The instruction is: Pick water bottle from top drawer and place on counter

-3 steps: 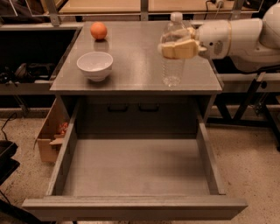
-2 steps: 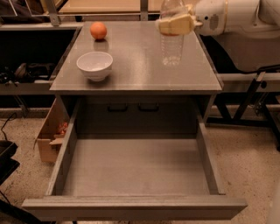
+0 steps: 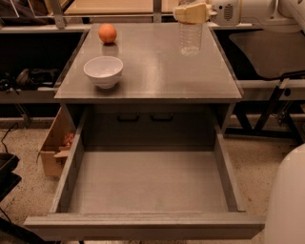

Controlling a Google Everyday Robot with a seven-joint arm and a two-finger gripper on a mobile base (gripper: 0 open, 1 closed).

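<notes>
The water bottle (image 3: 190, 39), clear and ribbed, is held upright over the far right part of the grey counter (image 3: 152, 71). My gripper (image 3: 192, 13), with cream fingers, is shut around the bottle's middle, and its cap is out of view above the picture's top edge. I cannot tell whether the bottle's base touches the counter. The top drawer (image 3: 147, 181) is pulled fully open at the front, and its flat grey floor holds nothing.
A white bowl (image 3: 103, 71) stands on the counter's left side, with an orange (image 3: 107, 34) behind it. A cardboard box (image 3: 56, 145) sits on the floor left of the cabinet. A white robot part (image 3: 290, 200) fills the bottom right corner.
My gripper has carried the water bottle upward in the view, toward the far right of the counter. The arm has drawn back to the top right edge.
</notes>
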